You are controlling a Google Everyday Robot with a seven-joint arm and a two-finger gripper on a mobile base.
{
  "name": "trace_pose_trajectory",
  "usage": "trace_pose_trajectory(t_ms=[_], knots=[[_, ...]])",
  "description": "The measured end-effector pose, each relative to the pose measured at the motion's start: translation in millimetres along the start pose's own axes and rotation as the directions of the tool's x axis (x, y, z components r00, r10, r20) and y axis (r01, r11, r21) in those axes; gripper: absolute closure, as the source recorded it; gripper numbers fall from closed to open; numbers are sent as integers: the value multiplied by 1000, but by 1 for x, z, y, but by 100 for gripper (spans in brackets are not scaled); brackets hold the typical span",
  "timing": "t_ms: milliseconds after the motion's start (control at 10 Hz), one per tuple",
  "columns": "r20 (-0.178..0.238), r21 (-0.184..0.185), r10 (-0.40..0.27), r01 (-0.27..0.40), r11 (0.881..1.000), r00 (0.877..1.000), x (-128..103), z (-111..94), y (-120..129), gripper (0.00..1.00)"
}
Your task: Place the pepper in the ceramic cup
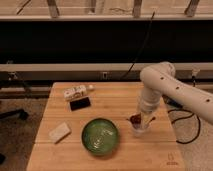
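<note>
The small pale ceramic cup (140, 129) stands on the wooden table (115, 105), right of the green bowl. My gripper (141, 120) hangs straight down over the cup from the white arm, its tips well above the cup's mouth. The dark red pepper (134, 119) shows at the gripper's left side, just above the cup's rim. The lower part of the pepper and the inside of the cup are hidden by the gripper.
A large green bowl (100, 135) sits left of the cup. A pale sponge-like block (59, 132) lies at the front left. A black flat object (80, 104) and a small white bottle lie at the back left. Cables hang at the right.
</note>
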Motion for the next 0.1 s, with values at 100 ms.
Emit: trace_pose_trajectory(t_ms=[100], knots=[[-1,-7,-4,4,1000,1000,-1,3,0,23]])
